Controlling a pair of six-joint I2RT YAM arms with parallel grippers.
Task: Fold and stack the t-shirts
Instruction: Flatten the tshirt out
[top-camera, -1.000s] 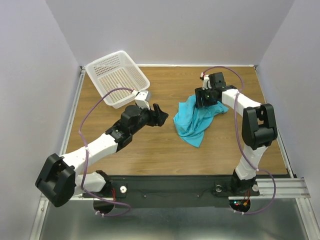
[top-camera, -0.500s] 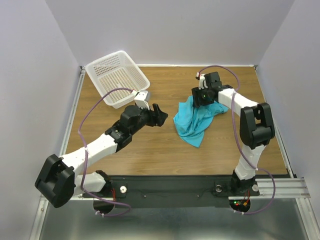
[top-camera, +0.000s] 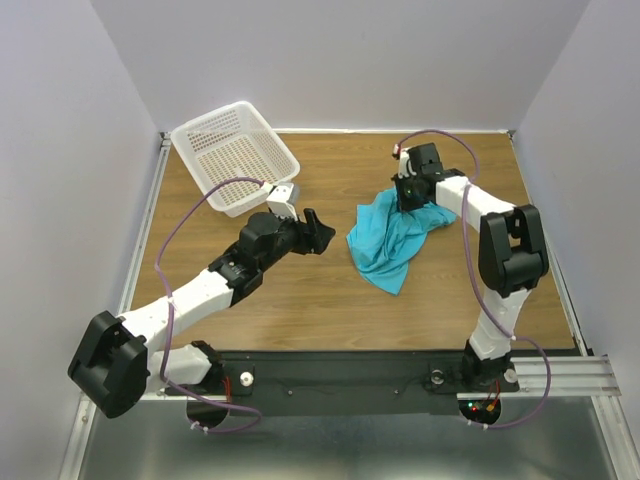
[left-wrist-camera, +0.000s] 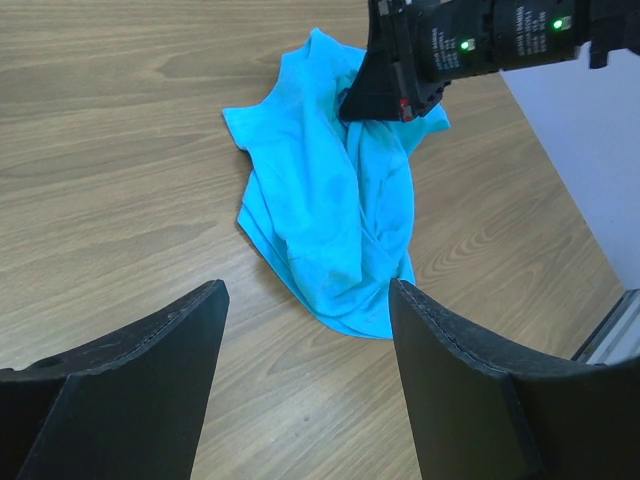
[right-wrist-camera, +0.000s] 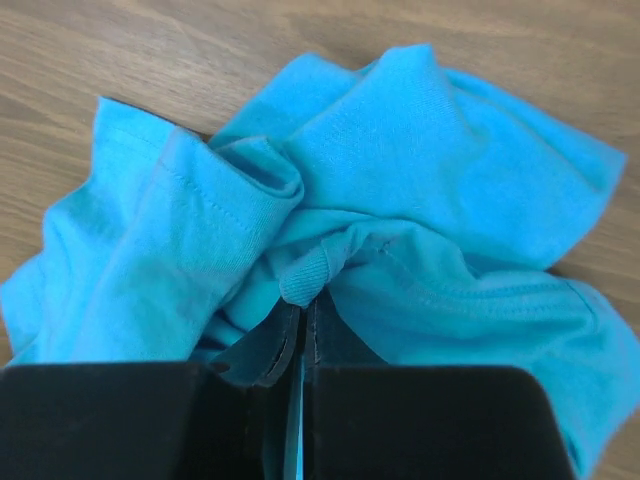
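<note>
While your right gripper (right-wrist-camera: 302, 312) pinches a ribbed fold of the turquoise t-shirt (right-wrist-camera: 400, 150) between jaws pressed flat together, the garment lies crumpled on the wooden counter (top-camera: 300, 300), right of centre. Your left gripper (top-camera: 318, 228) hovers just left of the cloth without touching it, jaws spread wide and holding nothing. A white mesh basket (top-camera: 273, 135) sits at the counter's far left corner, well apart.

From overhead, my right gripper (top-camera: 409, 196) hides its own fingertips and the far edge of the crumpled turquoise cloth t-shirt (top-camera: 385, 245); its wrist camera crops the shirt's sides.
</note>
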